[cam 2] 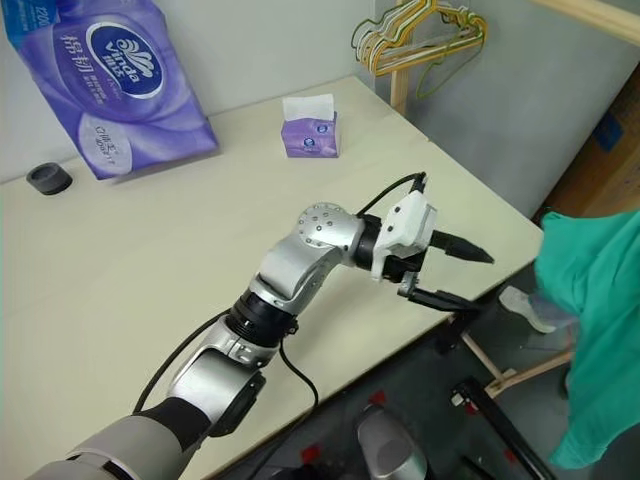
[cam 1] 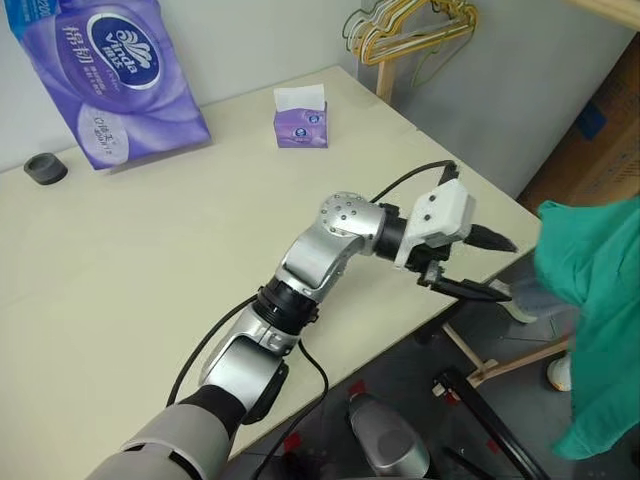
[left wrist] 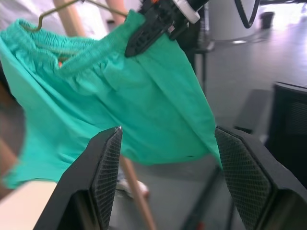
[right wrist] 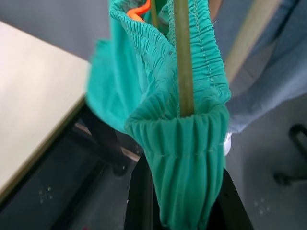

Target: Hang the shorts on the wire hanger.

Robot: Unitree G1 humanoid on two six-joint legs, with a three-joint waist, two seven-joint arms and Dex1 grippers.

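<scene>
The shorts [cam 1: 600, 320] are hanging in the air off the right edge of the tabletop [cam 1: 150, 260], beyond its corner and above the floor. In the right wrist view their gathered waistband [right wrist: 184, 139] is wrapping around the thin olive wire of the wire hanger [right wrist: 183, 57], which is passing up through the elastic, with a bit of orange showing inside the fabric above. The right claw [right wrist: 184, 191] is pinching the waistband, its two black fingers pressed together on the bunched cloth. In the left wrist view the same claw is gripping the top edge of the shorts, and a curved piece of the wire is sticking out beside the waistband.

The left claw [cam 1: 480, 265] is reaching out level past the tabletop edge toward the shorts, its fingers [left wrist: 108, 167] spread wide with nothing between them and apart from the cloth.

Farther from the shorts, on the tabletop, a small purple tissue box [cam 1: 301, 117] is standing near the far edge, a large purple tissue pack [cam 1: 105, 70] is leaning against the wall, and a small dark roll [cam 1: 45, 168] is lying beside that pack. A bunch of wire hangers [cam 1: 410, 25] is hanging on a wooden post behind the tabletop's far corner.
</scene>
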